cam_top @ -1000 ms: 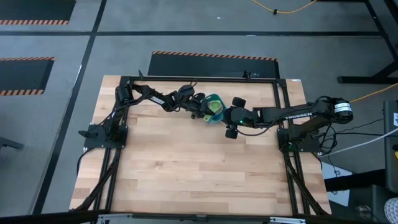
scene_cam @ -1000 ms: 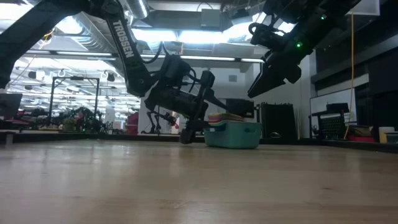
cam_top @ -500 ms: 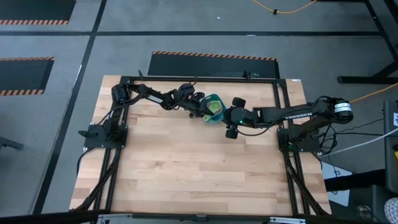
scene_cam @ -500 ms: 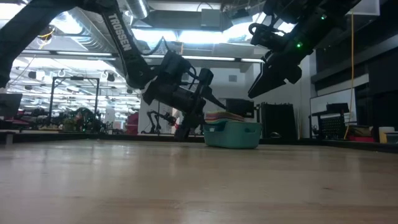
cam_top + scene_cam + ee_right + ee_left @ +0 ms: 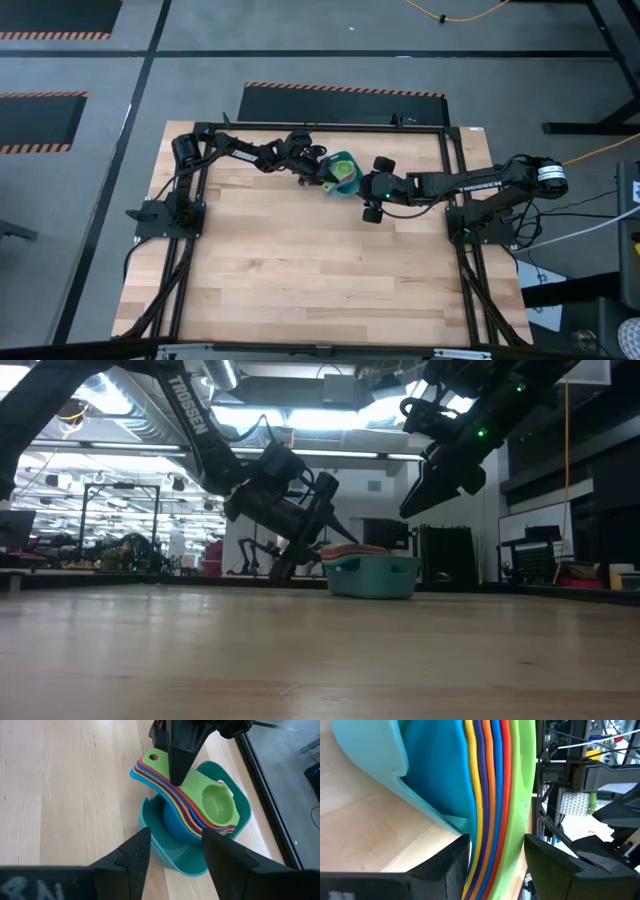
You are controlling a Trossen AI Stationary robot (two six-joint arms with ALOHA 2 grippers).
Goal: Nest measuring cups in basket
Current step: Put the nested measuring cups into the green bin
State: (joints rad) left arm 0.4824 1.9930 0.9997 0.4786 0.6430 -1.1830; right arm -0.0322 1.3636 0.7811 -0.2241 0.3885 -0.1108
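The left arm has drawn back toward the bench's (image 5: 300,260) far left corner since a second ago, its shoulder joint now further left and its claw no higher in the low view; the right arm has not moved. The pale wood bench stands on a grey floor with hazard-striped mats (image 5: 345,90), and the low view shows a lit workshop behind. The teal basket (image 5: 237,795) sits near the far edge, mid-bench, holding the nested measuring cups (image 5: 210,807), green on top, their handles fanned over the rim. The left claw (image 5: 318,180) has its fingers apart, straddling the stacked handles, as only its wrist view shows. The right claw (image 5: 415,500) hangs open above the basket, clear of it.
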